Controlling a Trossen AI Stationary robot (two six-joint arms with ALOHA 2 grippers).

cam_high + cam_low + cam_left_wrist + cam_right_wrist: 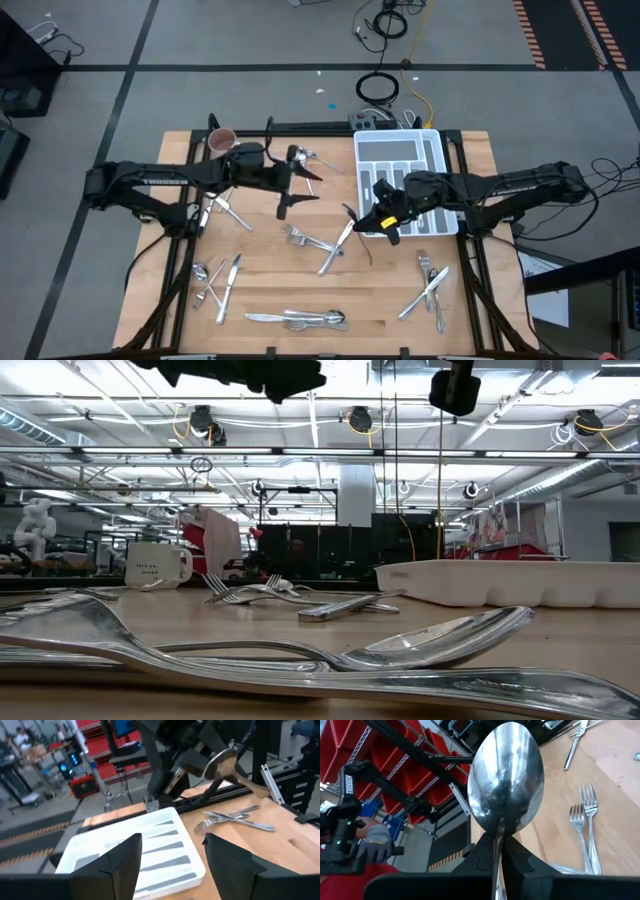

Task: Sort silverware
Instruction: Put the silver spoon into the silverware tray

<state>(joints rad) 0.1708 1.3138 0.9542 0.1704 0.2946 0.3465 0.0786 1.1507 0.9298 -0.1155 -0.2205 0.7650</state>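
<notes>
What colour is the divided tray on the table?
White; the tray shows best in the left wrist view.

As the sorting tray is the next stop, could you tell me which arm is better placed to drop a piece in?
Right: the right gripper is shut on a spoon beside the tray. The left gripper is open, holding nothing.

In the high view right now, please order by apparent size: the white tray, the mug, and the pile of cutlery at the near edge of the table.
1. White tray, clearly the largest.
2. Pile of cutlery, long but thin.
3. Mug, the smallest.
The camera looks down at a slant, so nearer things look somewhat larger, but this order holds.
</notes>
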